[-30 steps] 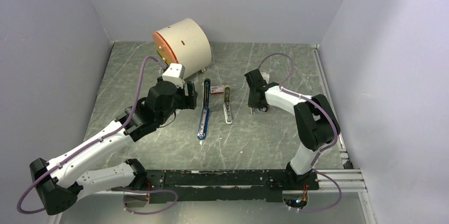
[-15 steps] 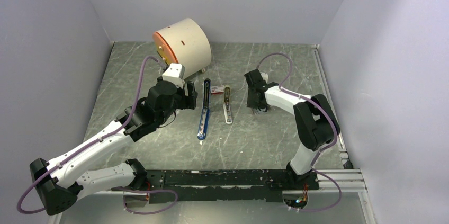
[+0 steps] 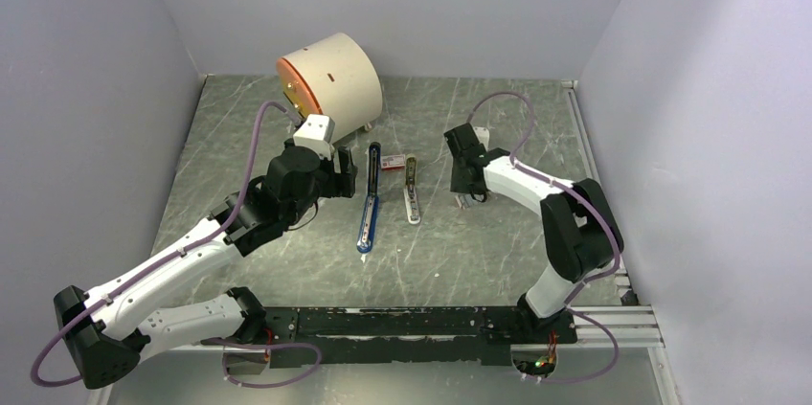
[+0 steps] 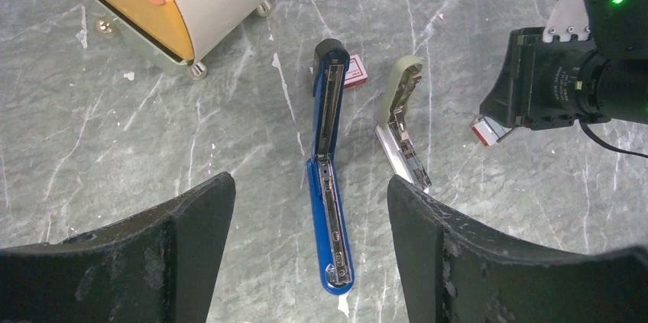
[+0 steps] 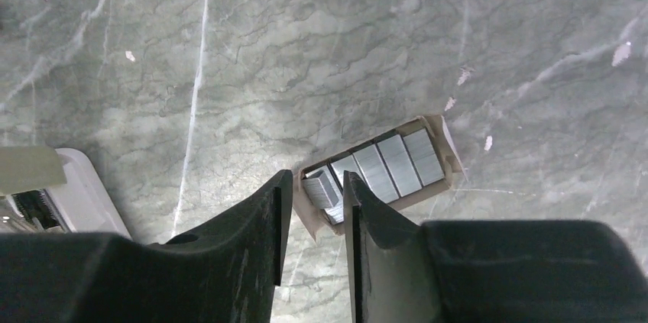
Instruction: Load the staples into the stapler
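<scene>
Staples [image 5: 382, 164] being picked from their box [image 5: 452, 147], right of the opened stapler [image 4: 330, 208].
Right hand [image 5: 316, 178] straddles a tilted strip [image 5: 321, 190], grip unclear; left hand [image 4: 309, 183] spread wide. Best squeeze the strip's flat sides and lift straight.

Grey marbled tabletop [image 3: 460, 257], plain pale walls [image 3: 402, 3].

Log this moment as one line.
right gripper: jaws straddle end strip of staples in open box, grip unclear | left gripper: open, above stapler | stapler: swung open on table
</scene>
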